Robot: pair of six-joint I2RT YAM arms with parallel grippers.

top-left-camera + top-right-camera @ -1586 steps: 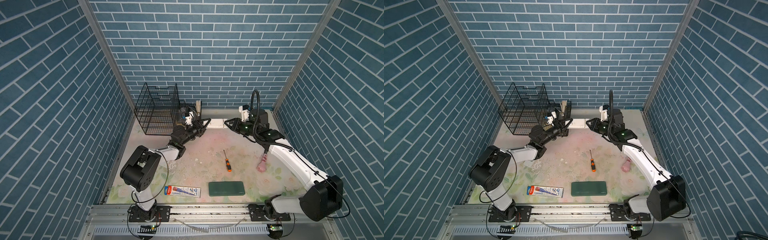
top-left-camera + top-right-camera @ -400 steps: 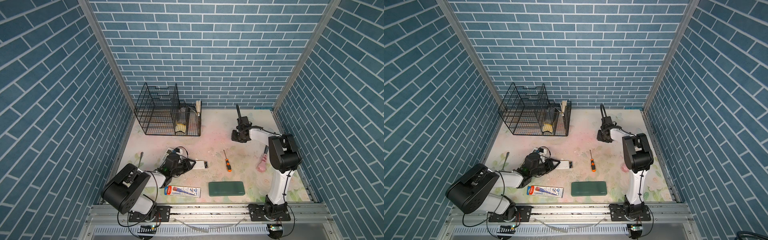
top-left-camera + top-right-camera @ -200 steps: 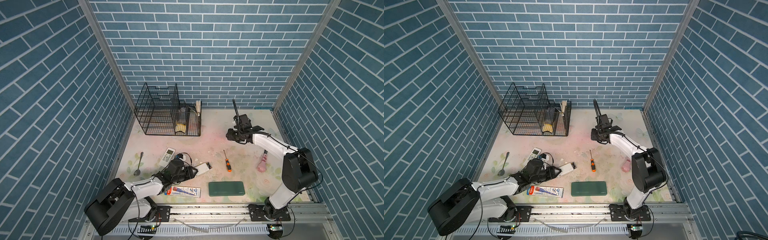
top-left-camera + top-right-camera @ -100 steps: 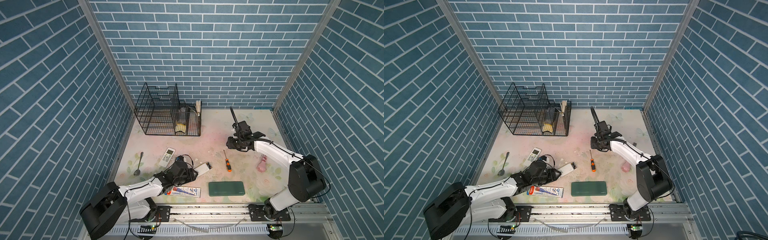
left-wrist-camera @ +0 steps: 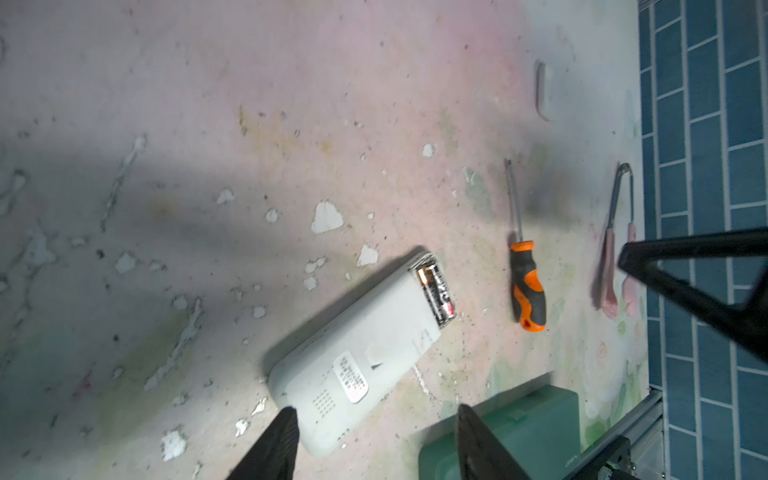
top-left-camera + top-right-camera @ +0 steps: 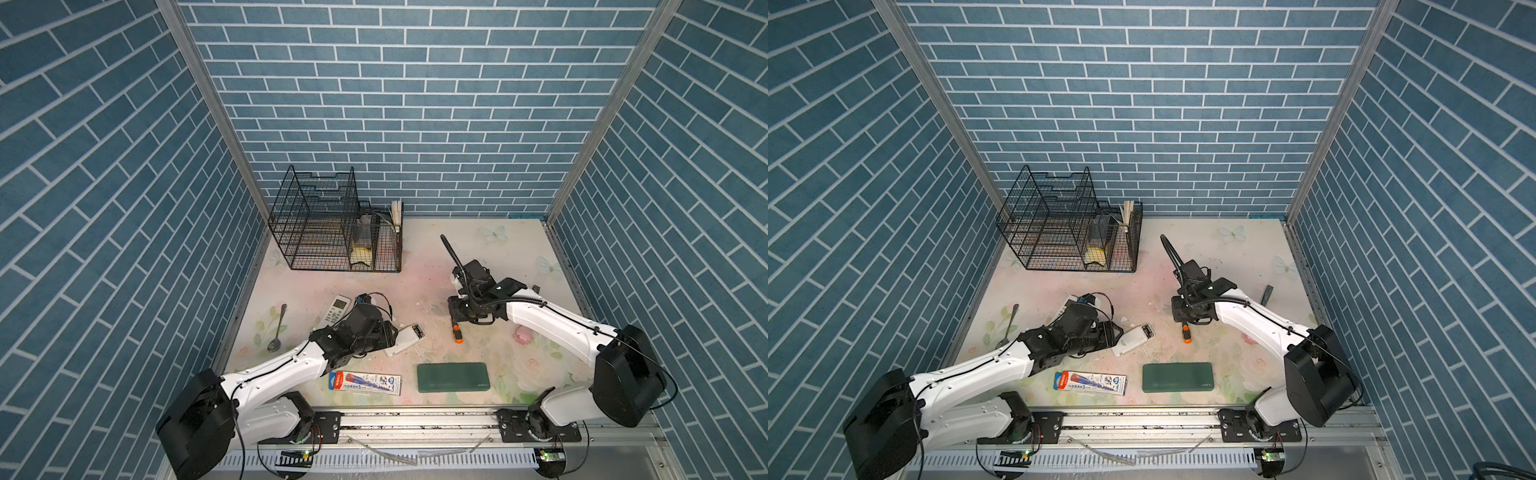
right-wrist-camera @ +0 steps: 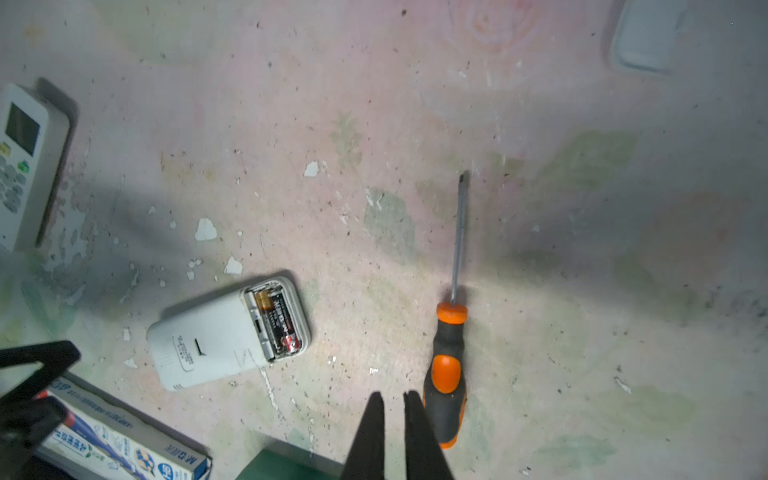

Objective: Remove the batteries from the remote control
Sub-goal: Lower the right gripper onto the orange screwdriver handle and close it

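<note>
The white remote control [image 6: 402, 341] [image 6: 1130, 340] lies face down on the mat, its battery bay uncovered. Black batteries [image 5: 436, 296] [image 7: 277, 323] with gold ends sit in that bay. My left gripper [image 5: 376, 413] [image 6: 390, 336] is open; the remote's far end lies below its fingers. My right gripper [image 7: 394, 397] [image 6: 459, 318] is shut on nothing, above the mat beside the orange-and-black screwdriver [image 7: 446, 374] [image 6: 457, 333].
A second white remote with a screen [image 6: 337, 308] [image 7: 20, 166] lies behind the left gripper. A green case [image 6: 453, 377], a box of pencils and a spoon [image 6: 277, 328] lie near the front. A wire rack [image 6: 328, 228] stands at the back left.
My right gripper has come forward and down to the screwdriver and has shut its jaws. The left gripper has lowered the remote to the mat and opened.
</note>
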